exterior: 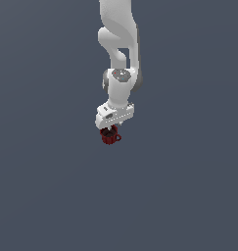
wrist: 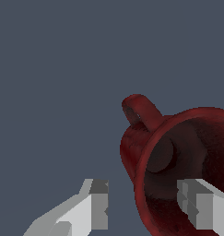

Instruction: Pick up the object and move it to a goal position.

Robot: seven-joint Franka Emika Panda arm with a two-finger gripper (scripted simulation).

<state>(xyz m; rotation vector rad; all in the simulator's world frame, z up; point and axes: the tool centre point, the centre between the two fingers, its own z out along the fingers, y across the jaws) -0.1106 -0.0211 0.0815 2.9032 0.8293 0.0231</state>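
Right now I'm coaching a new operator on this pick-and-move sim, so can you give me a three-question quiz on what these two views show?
1. True or false: in the wrist view, one finger sits in front of the mug's dark inside, and the other is outside its wall.
2. In the exterior view, the mug's handle points toward: A) that view's left, B) that view's right.
3. What is the tool doing relative to the mug: far off, or right over it?

Key:
1. True; the fingers stand apart, straddling the wall.
2. B.
3. Right over it; whether the fingers touch the wall cannot be told.
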